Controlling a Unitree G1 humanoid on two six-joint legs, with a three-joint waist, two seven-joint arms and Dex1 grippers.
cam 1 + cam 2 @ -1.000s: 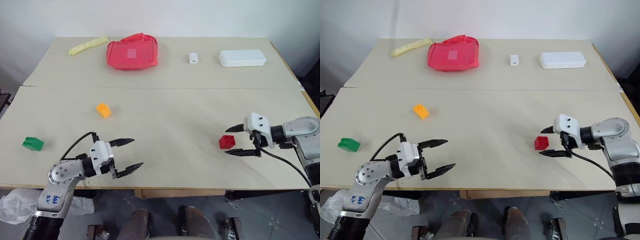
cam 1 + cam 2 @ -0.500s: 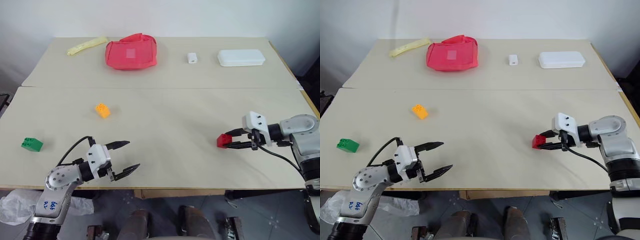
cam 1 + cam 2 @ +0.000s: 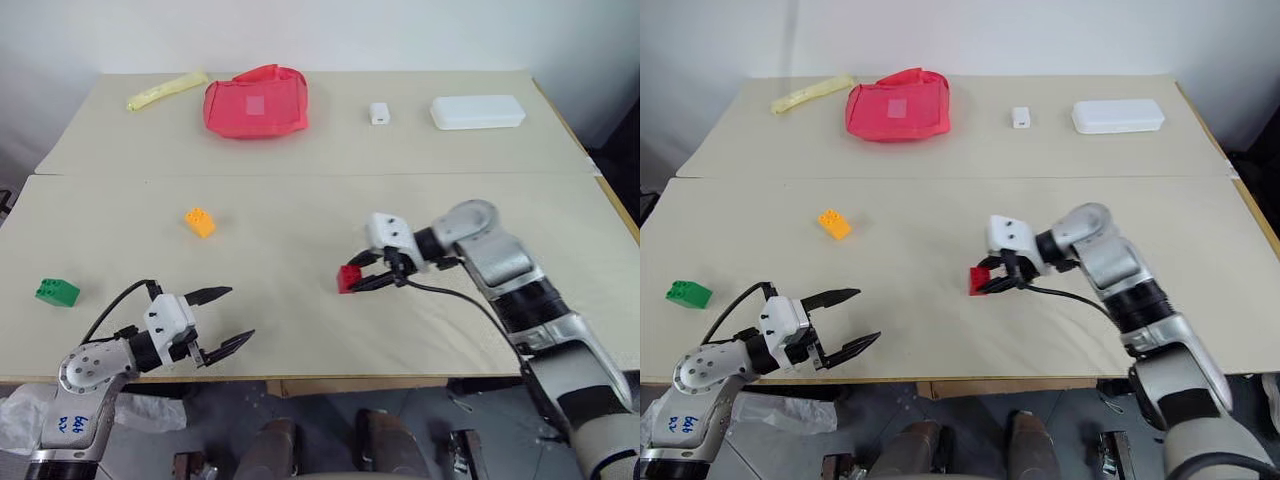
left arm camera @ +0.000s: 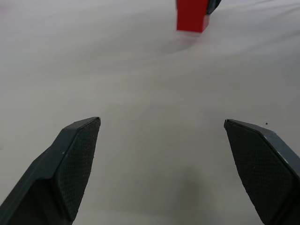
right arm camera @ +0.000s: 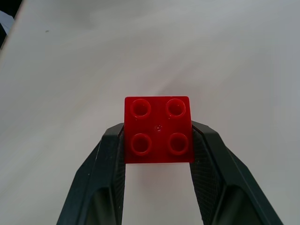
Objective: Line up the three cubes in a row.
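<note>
Your right gripper (image 3: pixel 368 279) pinches the red cube (image 3: pixel 348 278) mid-table, while your left gripper (image 3: pixel 222 318), fingers spread wide, hovers at the near left edge; the orange-yellow cube (image 3: pixel 199 221) and green cube (image 3: pixel 57 292) sit apart at left.

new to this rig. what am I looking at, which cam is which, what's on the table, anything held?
It is a two-armed humanoid robot at a table. Two pictures come from its head, looking down; the other two come from cameras on each wrist, looking along the jaws. The right gripper is shut on the red cube; the right wrist view shows its studs between the fingers. The left gripper is open, holding nothing. The orange cube and green cube lie apart on the left. At the far edge: a red pouch, a yellow wrapper, a small white box, a long white case.
</note>
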